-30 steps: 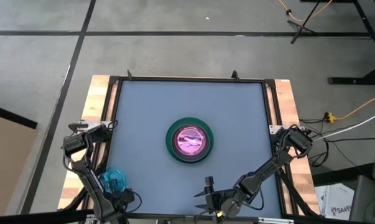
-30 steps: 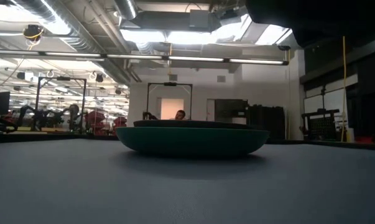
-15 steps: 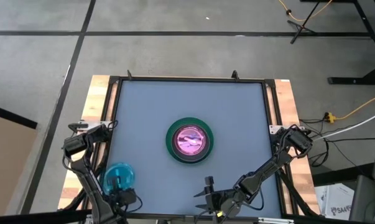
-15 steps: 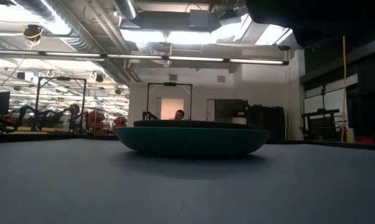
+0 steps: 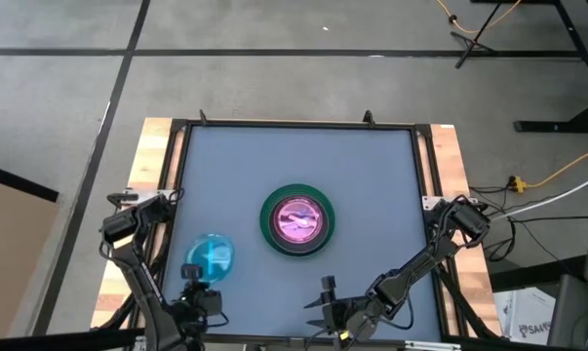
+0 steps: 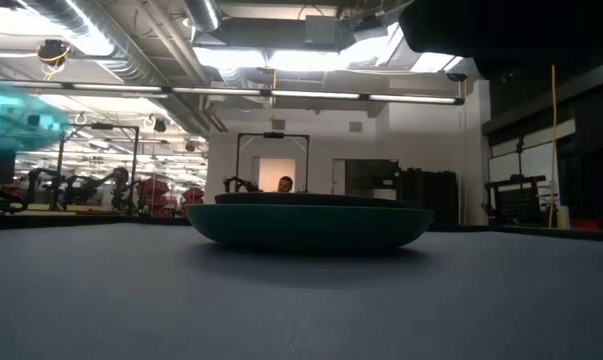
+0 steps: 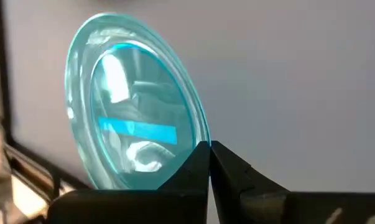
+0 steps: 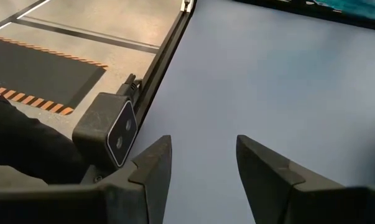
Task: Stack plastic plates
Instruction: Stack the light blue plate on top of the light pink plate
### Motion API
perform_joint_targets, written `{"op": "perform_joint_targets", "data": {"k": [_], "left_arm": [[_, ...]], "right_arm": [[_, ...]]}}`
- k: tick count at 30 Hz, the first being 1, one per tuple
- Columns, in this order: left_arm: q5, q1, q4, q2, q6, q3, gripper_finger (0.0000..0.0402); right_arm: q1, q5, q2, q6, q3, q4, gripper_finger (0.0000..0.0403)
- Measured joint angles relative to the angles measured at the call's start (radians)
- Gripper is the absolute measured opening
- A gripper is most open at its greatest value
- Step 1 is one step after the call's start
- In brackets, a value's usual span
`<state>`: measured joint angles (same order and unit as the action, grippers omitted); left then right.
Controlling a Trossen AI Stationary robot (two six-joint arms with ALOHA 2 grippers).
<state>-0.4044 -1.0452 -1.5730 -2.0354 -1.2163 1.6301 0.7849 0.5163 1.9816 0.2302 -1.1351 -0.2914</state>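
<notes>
Blue translucent plate pinched by its rim in my left gripper, fingers pressed together on the edge; plate carried above the table, near the front-left. Stack, pink plate in the dark green one, sits mid-table, away from me and toward my right from the held plate. Neither arm clearly nearer to it. Right gripper waits at the front edge, fingers spread, holding nothing.

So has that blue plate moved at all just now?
Yes. The blue plate, held by the left gripper, has moved in from the table's edge toward the green plate.
</notes>
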Motion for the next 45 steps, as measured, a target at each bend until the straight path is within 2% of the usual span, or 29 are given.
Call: {"op": "perform_joint_targets", "data": {"k": [5,13,20,27,32,39,45], "left_arm": [[-0.102,0.063,0.001,0.000,0.122,0.001,0.0002],[-0.186,0.185,0.010,0.001,0.380,0.002,0.0001],[-0.293,0.297,0.145,0.002,0.640,0.002,0.0001],[-0.233,0.443,0.415,0.002,0.971,0.002,0.0001],[-0.160,0.550,0.554,0.002,1.147,0.002,0.0001],[-0.064,0.670,0.646,-0.004,1.247,-0.008,0.0001],[0.023,0.722,0.764,-0.006,1.279,-0.080,0.0001]], "right_arm": [[0.000,0.013,0.000,-0.010,0.000,0.005,0.0172],[0.000,0.020,-0.015,-0.017,0.000,0.060,0.0172],[0.001,0.032,-0.088,0.010,0.000,0.169,0.0172],[0.008,0.047,-0.143,0.009,0.000,0.283,0.0172],[0.008,0.049,-0.145,0.032,0.004,0.313,0.0172],[0.008,0.049,-0.145,0.131,0.078,0.282,0.0172],[0.008,0.068,-0.145,0.189,0.130,0.271,0.0172]]}}
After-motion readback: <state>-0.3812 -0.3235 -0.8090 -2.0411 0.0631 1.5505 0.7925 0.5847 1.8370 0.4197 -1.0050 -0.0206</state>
